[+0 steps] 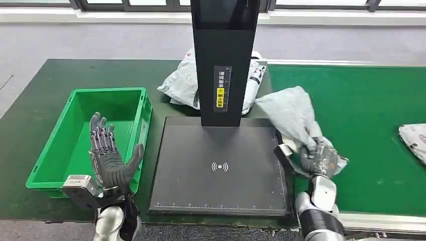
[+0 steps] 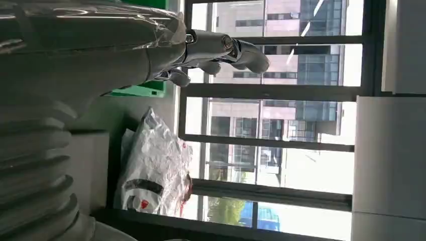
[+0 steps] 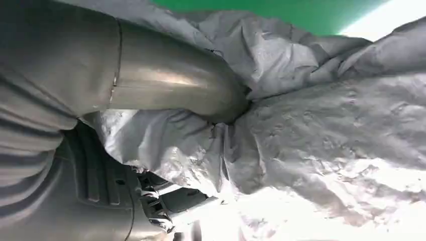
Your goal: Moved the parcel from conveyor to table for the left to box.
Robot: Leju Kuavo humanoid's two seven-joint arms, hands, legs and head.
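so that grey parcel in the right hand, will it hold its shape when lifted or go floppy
Likely floppy: the parcel is a crumpled poly bag, and it creases deeply around the right hand, as the right wrist view shows. Probably light for its size, since it looks loosely filled. The glossy film may be slippery, though the bunched folds should give some purchase.

My right hand [image 1: 315, 159] is in view on the grey parcel [image 1: 296, 123] it grips, with my thumb pressed into the folds. The black post [image 1: 224, 60] hides the middle of the second parcel [image 1: 183, 83] behind it, and its top is cut off. Right of the post, a third parcel [image 1: 414, 140] runs off the picture's edge. The print on the post's label [image 1: 221, 89] is large enough to read.
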